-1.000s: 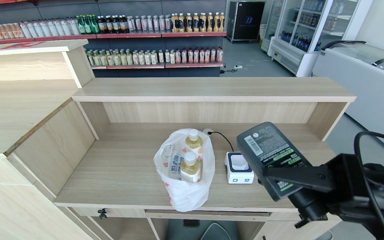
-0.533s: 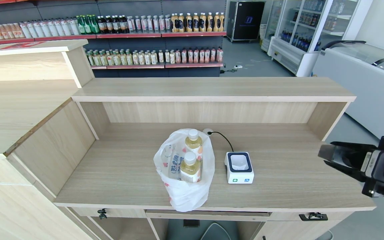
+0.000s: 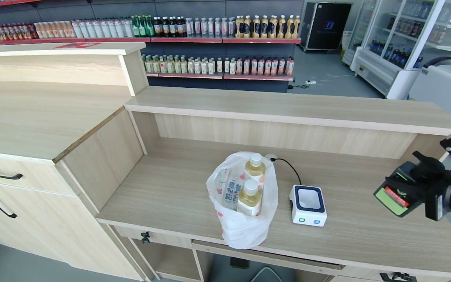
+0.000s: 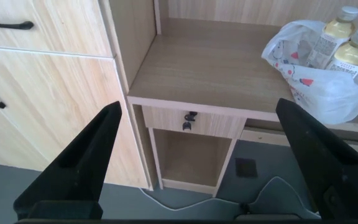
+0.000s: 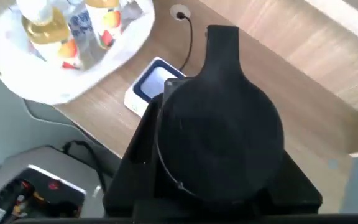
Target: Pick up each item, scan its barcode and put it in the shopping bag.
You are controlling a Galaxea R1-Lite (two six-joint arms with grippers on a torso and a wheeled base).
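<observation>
At the head view's right edge our right gripper (image 3: 415,185) clamps the dark flat packet with a green-and-red end (image 3: 394,195), right of the white scanner (image 3: 308,200). We judge it light, stiff, slick: grip its broad faces. Our left gripper (image 4: 199,106) gapes empty.

Beyond the wooden counter (image 3: 170,188) stand bottle-lined shelves (image 3: 186,39) (red-edged), a black case (image 3: 325,25) and glass-door coolers (image 3: 395,43).
</observation>
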